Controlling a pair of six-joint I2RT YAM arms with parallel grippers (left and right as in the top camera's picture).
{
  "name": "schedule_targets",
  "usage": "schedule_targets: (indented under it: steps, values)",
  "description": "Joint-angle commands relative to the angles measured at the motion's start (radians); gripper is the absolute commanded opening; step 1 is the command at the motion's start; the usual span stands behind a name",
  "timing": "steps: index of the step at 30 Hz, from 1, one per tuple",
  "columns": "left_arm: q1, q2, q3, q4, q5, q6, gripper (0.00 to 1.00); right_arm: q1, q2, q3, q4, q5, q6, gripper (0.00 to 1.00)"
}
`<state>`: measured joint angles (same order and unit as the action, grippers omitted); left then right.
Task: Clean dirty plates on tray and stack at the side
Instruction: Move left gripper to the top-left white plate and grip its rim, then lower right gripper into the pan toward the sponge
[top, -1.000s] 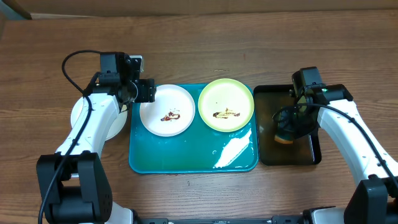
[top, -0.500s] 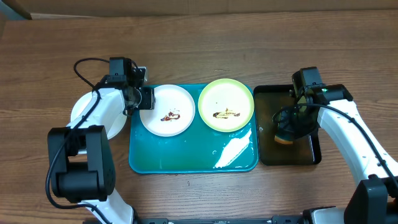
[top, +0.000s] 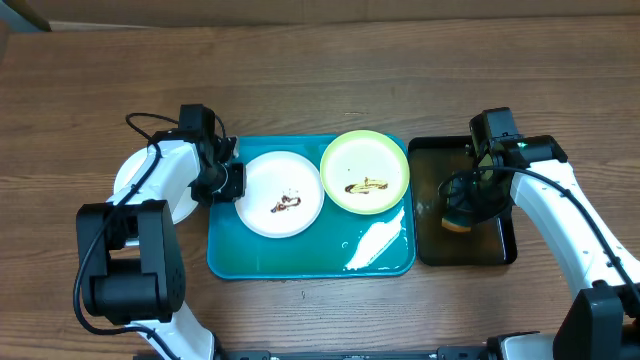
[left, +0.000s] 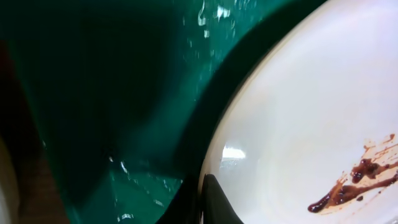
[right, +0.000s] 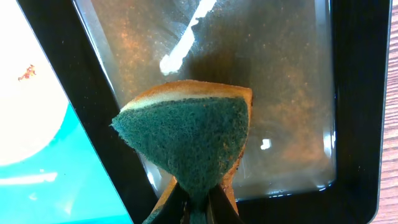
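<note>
Teal tray (top: 260, 255) on a wooden table (top: 320, 70). Left gripper (top: 228, 182) pinches the white plate (top: 270, 175) by its rim. Right gripper (right: 198, 202) clamps a sponge (right: 189, 134) above the black tray (top: 500, 250).

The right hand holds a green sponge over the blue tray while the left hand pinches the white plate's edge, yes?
Nearly. The right hand holds the sponge over the black tray, not the blue tray; the right wrist view shows it. The left hand does pinch the white plate.
</note>
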<state>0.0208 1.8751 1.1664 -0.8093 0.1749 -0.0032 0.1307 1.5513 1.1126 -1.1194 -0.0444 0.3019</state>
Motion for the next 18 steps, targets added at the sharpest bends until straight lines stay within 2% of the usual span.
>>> schedule_targets:
  steps: [1, 7, 11, 18]
  values:
    - [-0.003, 0.010, 0.009, -0.051, 0.009, -0.023, 0.04, -0.003, -0.018, 0.013, 0.000, 0.006, -0.004, 0.04]
    - [-0.002, 0.010, 0.009, -0.120, -0.006, -0.023, 0.04, -0.003, -0.018, 0.013, 0.008, 0.022, -0.004, 0.04]
    - [-0.002, 0.010, 0.009, -0.161, -0.029, -0.062, 0.04, -0.003, -0.017, 0.011, 0.075, 0.028, -0.005, 0.04]
    - [-0.002, 0.010, 0.009, -0.213, -0.029, -0.090, 0.04, -0.002, 0.047, -0.005, 0.141, -0.043, -0.093, 0.04]
